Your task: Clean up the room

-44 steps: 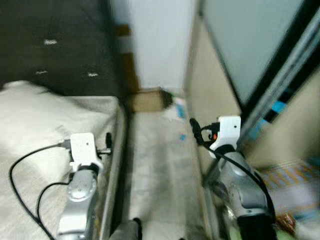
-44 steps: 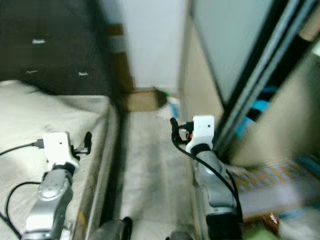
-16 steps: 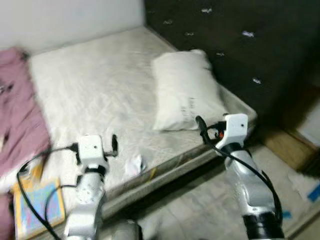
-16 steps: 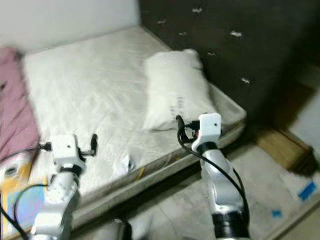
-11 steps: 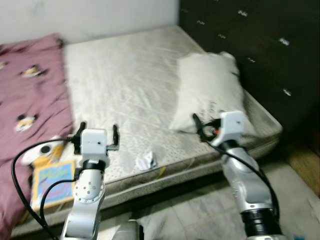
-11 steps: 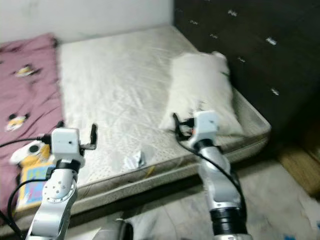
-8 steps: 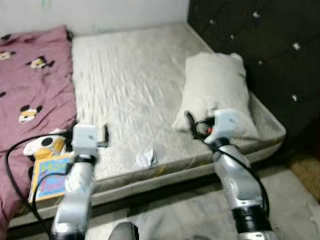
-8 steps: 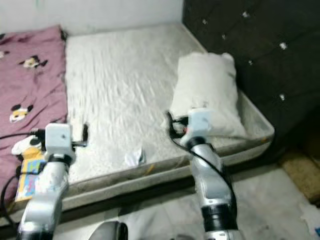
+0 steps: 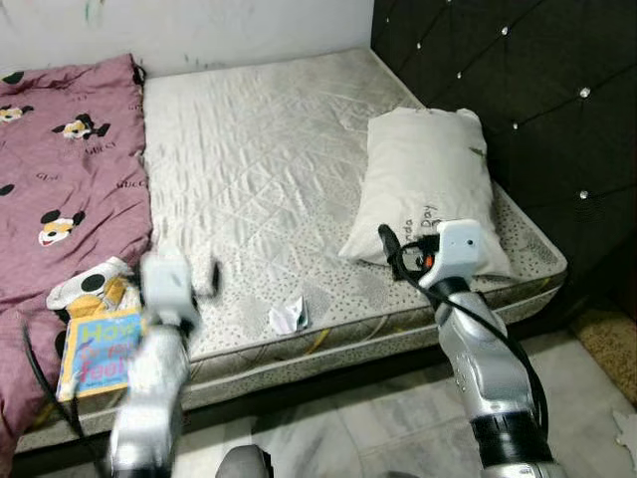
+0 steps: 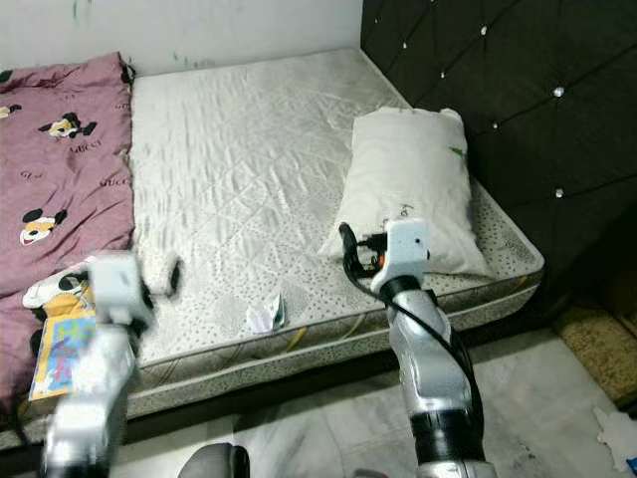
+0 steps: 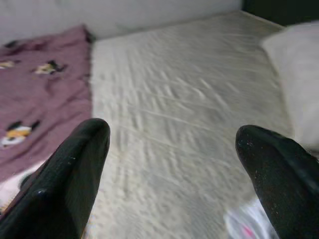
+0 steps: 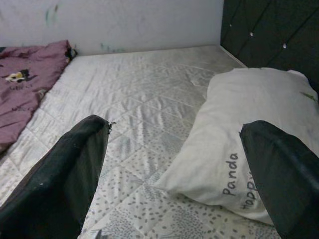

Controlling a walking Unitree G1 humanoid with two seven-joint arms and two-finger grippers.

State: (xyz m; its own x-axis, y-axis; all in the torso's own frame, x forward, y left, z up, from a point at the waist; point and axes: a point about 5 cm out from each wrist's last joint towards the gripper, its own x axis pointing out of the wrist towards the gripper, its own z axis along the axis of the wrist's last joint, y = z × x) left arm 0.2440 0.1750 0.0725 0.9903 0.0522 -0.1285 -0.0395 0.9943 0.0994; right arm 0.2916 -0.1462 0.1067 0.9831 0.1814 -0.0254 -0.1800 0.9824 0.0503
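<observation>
Bed not yet tidied, both grippers empty.

A crumpled paper scrap (image 9: pixel 290 316) lies near the mattress (image 9: pixel 269 149) front edge, a picture book (image 9: pixel 96 351) and a soft toy (image 9: pixel 88 285) rest on the pink Mickey Mouse blanket (image 9: pixel 60 159), and a pillow (image 9: pixel 430 184) sits by the headboard (image 9: pixel 498 80). The left gripper (image 11: pixel 169 164) and right gripper (image 12: pixel 174 164) hover over the bed, fingers spread wide. Judging by this, the cleanup has barely begun.
</observation>
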